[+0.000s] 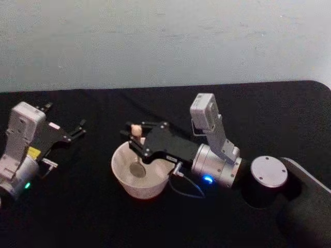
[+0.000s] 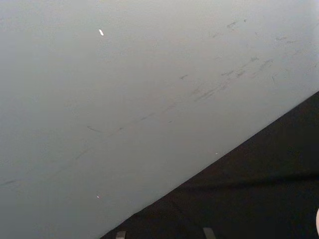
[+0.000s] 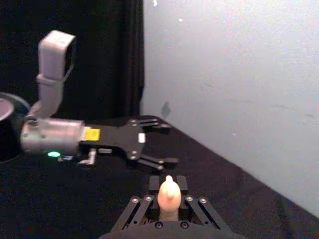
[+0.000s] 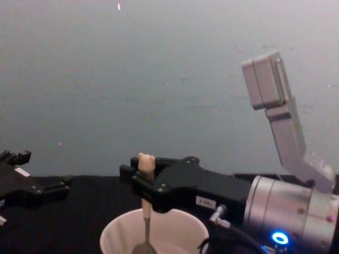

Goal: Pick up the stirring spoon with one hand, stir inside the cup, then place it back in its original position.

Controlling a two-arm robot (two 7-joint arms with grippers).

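Note:
The cream cup (image 1: 117, 166) stands on the black table in front of me. The stirring spoon (image 1: 136, 130) stands upright in it, its bear head up and its metal bowl (image 1: 137, 170) low inside the cup. My right gripper (image 1: 135, 140) reaches in from the right over the cup's rim and is shut on the spoon's cream handle just under the bear head (image 3: 169, 195). The chest view shows the thin neck (image 4: 145, 228) going down into the cup (image 4: 112, 235). My left gripper (image 1: 77, 129) hangs open to the cup's left, holding nothing. The spoon's original position is hidden.
A black cloth covers the table (image 1: 93, 222), which ends at a grey wall (image 1: 165, 41) behind. A round silver-topped black cylinder (image 1: 268, 171) sits at the right, behind my right wrist. There is free cloth in front of the cup.

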